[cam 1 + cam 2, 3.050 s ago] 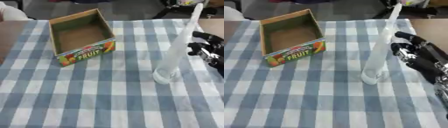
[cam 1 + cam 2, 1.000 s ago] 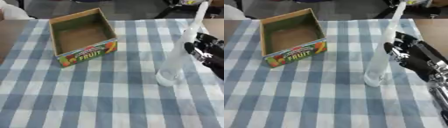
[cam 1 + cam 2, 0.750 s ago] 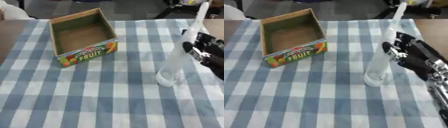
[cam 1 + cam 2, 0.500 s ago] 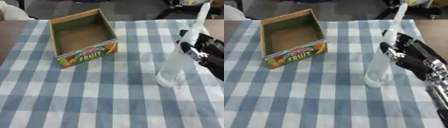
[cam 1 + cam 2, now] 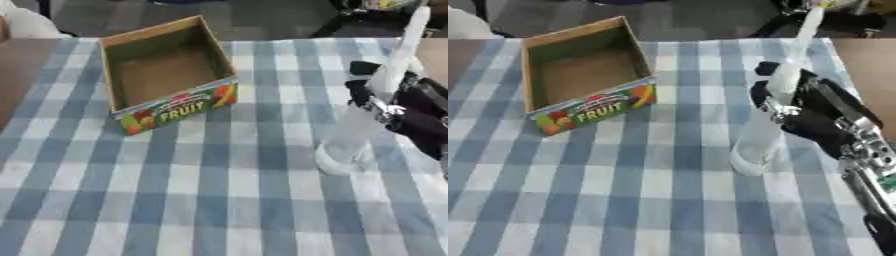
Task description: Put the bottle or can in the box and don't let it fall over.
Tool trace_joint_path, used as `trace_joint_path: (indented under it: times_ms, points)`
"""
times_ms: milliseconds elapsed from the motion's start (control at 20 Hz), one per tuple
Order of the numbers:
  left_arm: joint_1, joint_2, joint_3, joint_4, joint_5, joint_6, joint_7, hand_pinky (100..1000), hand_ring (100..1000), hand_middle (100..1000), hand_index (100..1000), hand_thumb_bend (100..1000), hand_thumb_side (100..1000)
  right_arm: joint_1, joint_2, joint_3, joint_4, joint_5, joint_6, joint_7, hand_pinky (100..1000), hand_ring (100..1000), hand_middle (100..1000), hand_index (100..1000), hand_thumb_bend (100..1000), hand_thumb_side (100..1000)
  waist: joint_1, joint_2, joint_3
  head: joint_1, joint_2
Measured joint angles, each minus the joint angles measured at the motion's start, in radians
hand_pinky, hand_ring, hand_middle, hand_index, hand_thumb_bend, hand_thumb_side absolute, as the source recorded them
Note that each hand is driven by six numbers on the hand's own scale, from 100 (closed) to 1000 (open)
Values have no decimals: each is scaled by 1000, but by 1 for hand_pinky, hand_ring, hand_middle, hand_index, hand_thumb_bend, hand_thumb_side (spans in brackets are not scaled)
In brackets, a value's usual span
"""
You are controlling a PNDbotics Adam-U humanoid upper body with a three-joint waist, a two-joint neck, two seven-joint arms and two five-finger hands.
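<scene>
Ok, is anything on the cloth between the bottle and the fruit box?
Nothing visible. Only bare checked tablecloth lies between the clear bottle and the open, empty fruit box. The right robot hand is already at the bottle.

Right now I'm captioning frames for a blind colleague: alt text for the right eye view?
The robot's right hand reaches against a tall clear bottle standing on a blue checked tablecloth. An empty cardboard FRUIT box sits apart, to its left.

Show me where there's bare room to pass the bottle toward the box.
Bare checked cloth lies between the fruit box and the bottle, and across the whole near side. The box interior is empty. It is crowded only at the right, where the right robot hand meets the bottle.
</scene>
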Motion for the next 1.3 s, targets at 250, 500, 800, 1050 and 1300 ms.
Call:
trace_joint_path:
  times_ms: [250, 500, 800, 1050, 1300]
  points:
    - [0, -7, 0, 0, 0, 0, 0, 994, 501, 605, 763, 801, 389, -2, 11, 3, 22, 15, -3, 0, 790, 890, 963, 819, 226, 340, 0, 2, 2, -3, -1]
    - [0, -8, 0, 0, 3, 1, -2, 995, 501, 605, 763, 800, 389, -5, 20, 11, 49, 26, -12, 7, 793, 895, 974, 833, 225, 351, 0, 5, 5, -5, -8]
    - [-1, -8, 0, 0, 7, -1, -5, 996, 500, 605, 763, 798, 388, 19, 28, 19, 76, 33, -34, 16, 793, 896, 975, 830, 220, 363, 0, 7, 7, -6, -8]
    - [-1, -8, 0, 0, 8, 0, -8, 996, 500, 604, 763, 798, 388, 31, 34, 26, 96, 34, -57, 23, 793, 899, 995, 834, 206, 381, 0, 9, 8, -6, -11]
    - [-2, -8, 0, 0, 8, 1, -9, 996, 500, 604, 763, 797, 388, 39, 47, 32, 121, 36, -78, 33, 794, 903, 1000, 842, 200, 382, 0, 9, 8, -6, -13]
